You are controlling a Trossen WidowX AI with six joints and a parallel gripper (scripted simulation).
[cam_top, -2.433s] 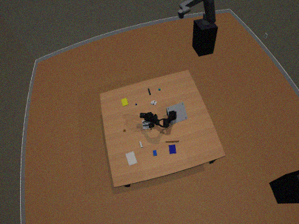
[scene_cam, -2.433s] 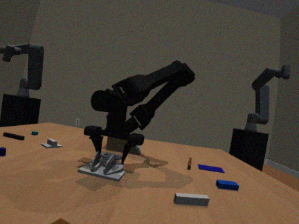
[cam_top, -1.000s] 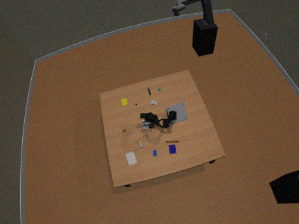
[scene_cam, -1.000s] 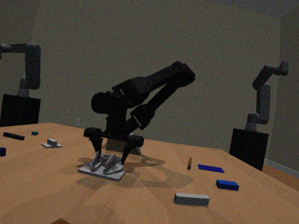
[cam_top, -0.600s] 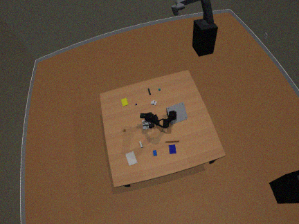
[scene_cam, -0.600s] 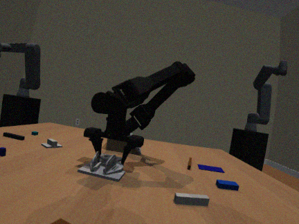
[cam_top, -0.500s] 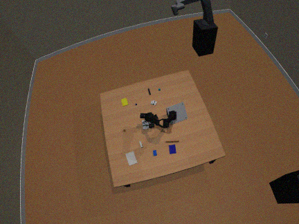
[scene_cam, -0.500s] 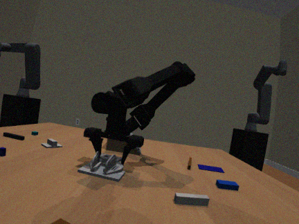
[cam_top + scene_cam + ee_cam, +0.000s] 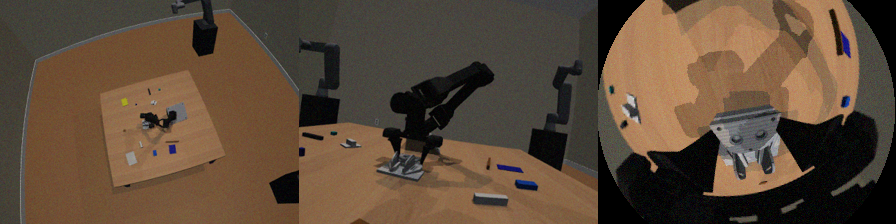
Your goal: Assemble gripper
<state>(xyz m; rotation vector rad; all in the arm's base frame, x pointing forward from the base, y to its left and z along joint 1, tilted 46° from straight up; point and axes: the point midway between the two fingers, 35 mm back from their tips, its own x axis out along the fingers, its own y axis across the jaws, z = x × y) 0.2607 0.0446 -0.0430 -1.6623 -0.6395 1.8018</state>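
Observation:
The gripper [image 9: 409,158] [image 9: 748,129] is low over the assembly, its fingertips against opposite sides of a grey housing plate [image 9: 749,129] with two round holes, and looks shut on it. Two pointed jaws [image 9: 394,162] [image 9: 413,165] [image 9: 740,167] [image 9: 768,162] stick out below the plate, side by side. The pale gripper base [image 9: 399,172] lies on the table under them. The plate hides the pins and gear teeth. I cannot tell whether the teeth mesh or whether the plate sits level on the stubs.
A small white plate with a block [image 9: 351,142] [image 9: 632,107] lies to one side, near a teal cube [image 9: 333,133] and a black bar [image 9: 313,136]. A white bar [image 9: 490,199], blue box [image 9: 526,184] and dark blue sheet [image 9: 509,168] lie on the other side.

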